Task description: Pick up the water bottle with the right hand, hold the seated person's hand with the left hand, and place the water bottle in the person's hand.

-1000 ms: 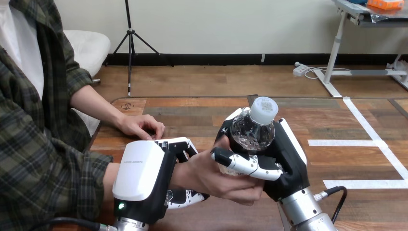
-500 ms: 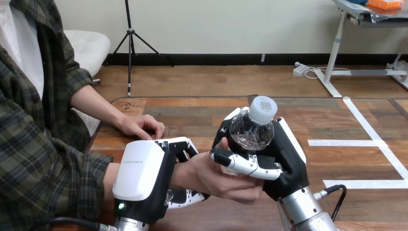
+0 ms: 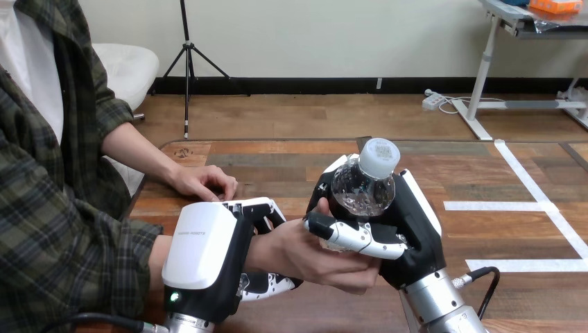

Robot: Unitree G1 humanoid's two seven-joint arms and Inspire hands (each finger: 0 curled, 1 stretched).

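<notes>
Lower left: robot's left hand (image 3: pixel 208 255), fingers curled round the person's wrist (image 3: pixel 262 251). Lower ctr: right hand (image 3: pixel 410 229) clamped on the water bottle (image 3: pixel 364 189), cap up, the person's hand closed round its lower part. Mid left: person's other hand (image 3: pixel 204 182) on the table (image 3: pixel 485 177).

Water bottle (image 3: pixel 365 187): clear plastic, white cap, tilted cap-up, clasped in the right hand (image 3: pixel 416 232) above the table's near edge. Its lower end meets the person's hand (image 3: pixel 308 255), held sideways and wrapped round it.
</notes>
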